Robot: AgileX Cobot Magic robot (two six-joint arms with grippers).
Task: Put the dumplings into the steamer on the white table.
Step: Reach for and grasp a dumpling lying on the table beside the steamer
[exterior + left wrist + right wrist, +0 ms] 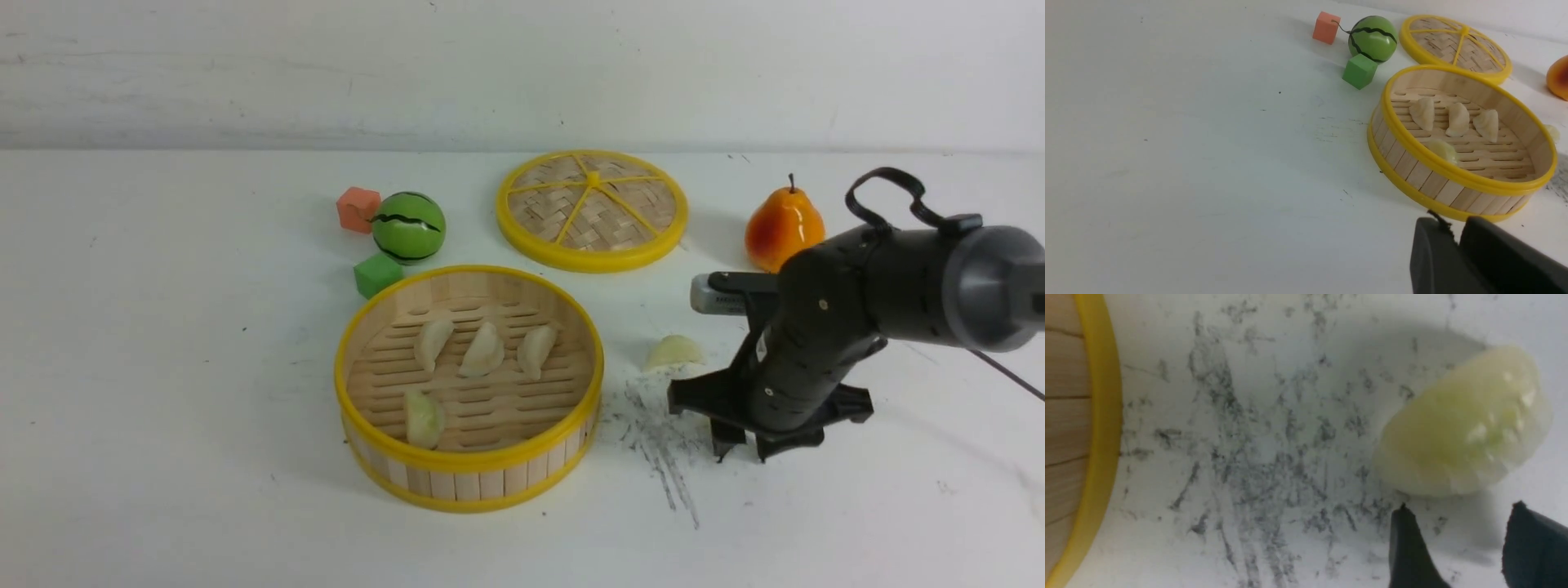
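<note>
The steamer stands mid-table on the white table and holds several dumplings: three in a row and a greener one nearer me. Another pale yellow-green dumpling lies on the table right of the steamer. My right gripper points down just in front of it. In the right wrist view that gripper is open, and the dumpling lies just beyond the fingertips, untouched. My left gripper is slightly open and empty, hovering short of the steamer's wall.
A woven yellow-rimmed lid lies behind the steamer. A toy watermelon, an orange cube and a green cube sit at the back left. A pear stands behind my right arm. Grey scuff marks cover the table beside the steamer.
</note>
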